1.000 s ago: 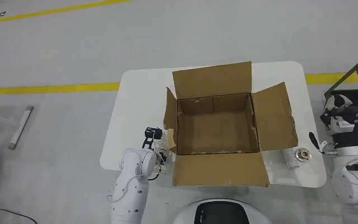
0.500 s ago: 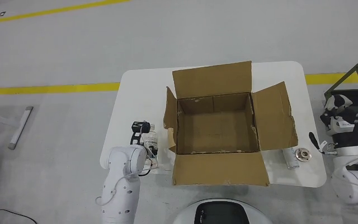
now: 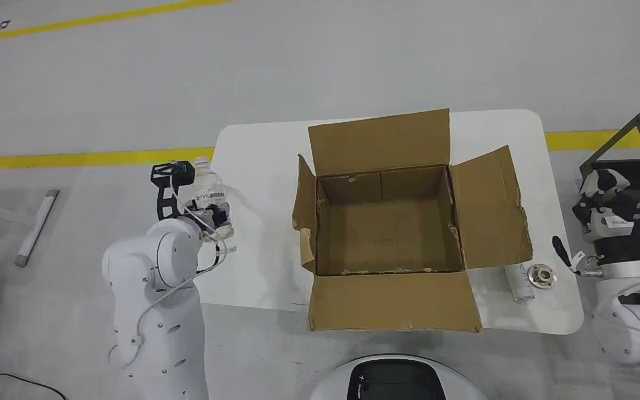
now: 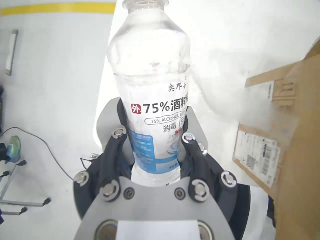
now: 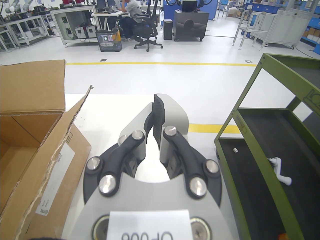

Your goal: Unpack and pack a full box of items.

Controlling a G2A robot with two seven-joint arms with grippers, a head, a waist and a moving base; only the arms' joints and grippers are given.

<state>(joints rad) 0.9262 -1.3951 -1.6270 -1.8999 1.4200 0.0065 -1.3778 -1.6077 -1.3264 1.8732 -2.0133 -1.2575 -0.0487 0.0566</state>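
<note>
Left gripper [image 4: 155, 128] clamped low on bottle [image 4: 150, 71] at desk [image 3: 258, 165] edge, right gripper [image 5: 155, 118] closed empty; slick plastic may slip.

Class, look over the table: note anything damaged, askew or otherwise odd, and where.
On the cardboard box, both side flaps have ragged, torn edges. The bottle in the left tool looks intact.
</note>
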